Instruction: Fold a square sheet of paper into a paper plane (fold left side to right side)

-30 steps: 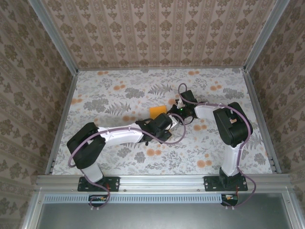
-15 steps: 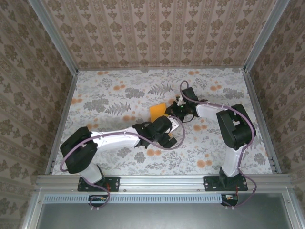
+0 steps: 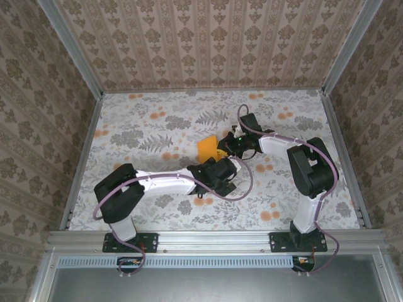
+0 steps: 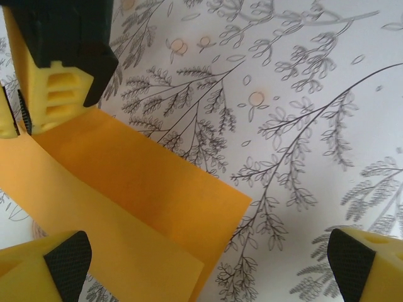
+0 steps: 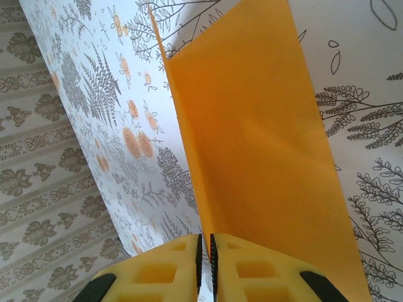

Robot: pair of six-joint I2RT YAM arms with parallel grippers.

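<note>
The square sheet of paper (image 3: pixel 206 146), bright orange, lies mid-table folded over, with one flap raised. In the left wrist view its two layers (image 4: pixel 126 189) spread at the lower left, corners slightly offset. My right gripper (image 3: pixel 221 150) is shut on the sheet's edge. The raised flap (image 5: pixel 252 126) runs down into the thin slit between its yellow fingers (image 5: pixel 204 264). My left gripper (image 4: pixel 211 264) hangs wide open over the sheet's near corner, holding nothing; in the top view it (image 3: pixel 219 165) sits just in front of the sheet. The paper plane is out of view.
The floral tablecloth (image 3: pixel 151 126) is bare around the sheet. Patterned walls (image 3: pixel 208 44) and metal rails (image 3: pixel 82 157) enclose the table on three sides. The two arms meet closely near the sheet, and purple cables (image 3: pixel 242 182) loop beside the wrists.
My left gripper has opened wide and let go of the sheet. The right gripper stays at the sheet's edge, and the sheet has barely shifted.
</note>
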